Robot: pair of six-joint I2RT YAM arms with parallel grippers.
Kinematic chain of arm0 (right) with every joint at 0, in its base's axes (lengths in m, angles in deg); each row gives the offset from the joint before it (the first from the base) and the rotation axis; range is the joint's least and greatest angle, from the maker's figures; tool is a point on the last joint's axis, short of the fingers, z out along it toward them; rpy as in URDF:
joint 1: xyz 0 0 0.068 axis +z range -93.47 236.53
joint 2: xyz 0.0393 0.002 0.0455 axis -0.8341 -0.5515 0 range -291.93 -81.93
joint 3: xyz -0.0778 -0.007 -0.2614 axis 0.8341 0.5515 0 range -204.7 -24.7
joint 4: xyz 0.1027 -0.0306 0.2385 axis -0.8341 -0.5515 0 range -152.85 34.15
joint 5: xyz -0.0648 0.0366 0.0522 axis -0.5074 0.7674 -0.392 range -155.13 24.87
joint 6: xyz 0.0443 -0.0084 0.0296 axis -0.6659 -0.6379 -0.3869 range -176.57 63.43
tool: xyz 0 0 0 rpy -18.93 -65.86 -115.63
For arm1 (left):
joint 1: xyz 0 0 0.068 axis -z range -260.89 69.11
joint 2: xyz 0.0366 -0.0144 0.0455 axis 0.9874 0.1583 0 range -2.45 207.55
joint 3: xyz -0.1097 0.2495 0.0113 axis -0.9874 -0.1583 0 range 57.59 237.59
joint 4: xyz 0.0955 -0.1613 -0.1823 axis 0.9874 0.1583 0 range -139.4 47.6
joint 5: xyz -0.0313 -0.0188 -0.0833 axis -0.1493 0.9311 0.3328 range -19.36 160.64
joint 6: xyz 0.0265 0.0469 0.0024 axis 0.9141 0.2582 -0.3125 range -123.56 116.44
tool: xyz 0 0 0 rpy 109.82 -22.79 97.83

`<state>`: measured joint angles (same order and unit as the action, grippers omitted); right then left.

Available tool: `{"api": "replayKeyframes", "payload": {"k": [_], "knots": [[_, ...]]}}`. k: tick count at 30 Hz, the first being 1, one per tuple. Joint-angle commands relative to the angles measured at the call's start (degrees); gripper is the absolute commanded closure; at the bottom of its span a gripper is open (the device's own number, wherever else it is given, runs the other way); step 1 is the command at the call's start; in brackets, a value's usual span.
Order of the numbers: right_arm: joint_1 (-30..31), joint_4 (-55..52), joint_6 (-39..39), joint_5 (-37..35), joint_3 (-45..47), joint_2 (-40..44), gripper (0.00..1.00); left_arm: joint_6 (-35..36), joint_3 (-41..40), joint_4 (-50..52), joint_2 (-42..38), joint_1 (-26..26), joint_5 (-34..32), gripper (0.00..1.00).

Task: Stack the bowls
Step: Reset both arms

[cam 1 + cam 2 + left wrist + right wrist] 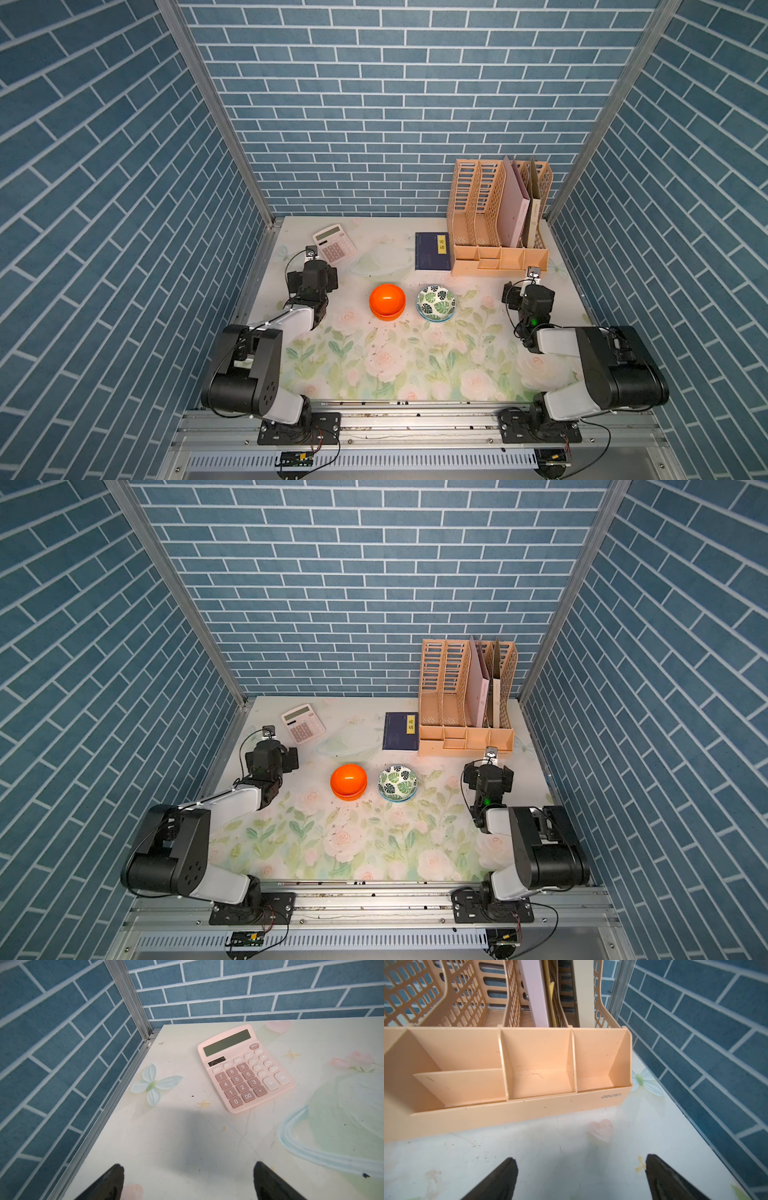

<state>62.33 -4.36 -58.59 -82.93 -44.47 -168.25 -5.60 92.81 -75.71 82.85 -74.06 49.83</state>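
Left gripper (188, 1164) and right gripper (581, 1157) are seen wide open, empty; orange bowls (387, 301) and leaf bowls (436, 305), judged stiff, glossy-slick and chippable, are best pinched at the rim.

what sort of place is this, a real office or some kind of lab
Most likely a robot lab cell staged as a desk: a left arm and right arm bolted to a metal rail, brick-print walls, and office props, a pink calculator and a file organizer.
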Motion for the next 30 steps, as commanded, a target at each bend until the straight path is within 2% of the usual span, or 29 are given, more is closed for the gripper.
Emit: {"api": "replayKeyframes", "payload": {"k": [1,10,14,15,16,18,30], "knots": [[-0.35,11.31,2.55,2.90,1.73,0.09,0.00,2.01,-4.55,-11.63,0.77,-2.15,4.45,0.00],[-0.36,15.20,2.55,3.30,4.14,0.48,0.00,1.71,-14.42,-31.84,1.02,-2.96,10.63,0.00],[-0.46,20.83,2.51,4.10,7.26,0.05,0.00,2.04,-16.65,-35.06,0.41,-3.56,13.66,0.01],[-0.53,27.36,2.57,3.63,9.27,-2.00,0.00,2.04,-18.20,-37.24,0.08,-3.80,14.47,0.00],[-0.59,25.92,2.61,3.24,9.40,-1.33,0.00,2.04,-19.71,-39.27,0.06,-3.90,15.03,0.00],[-0.59,26.33,2.57,2.93,8.90,-1.67,0.00,2.40,-23.47,-48.54,1.86,-3.94,15.01,0.00],[-0.62,25.62,2.43,3.16,8.94,-1.43,0.00,2.18,-23.63,-48.24,1.39,-4.02,15.02,0.00]]}}
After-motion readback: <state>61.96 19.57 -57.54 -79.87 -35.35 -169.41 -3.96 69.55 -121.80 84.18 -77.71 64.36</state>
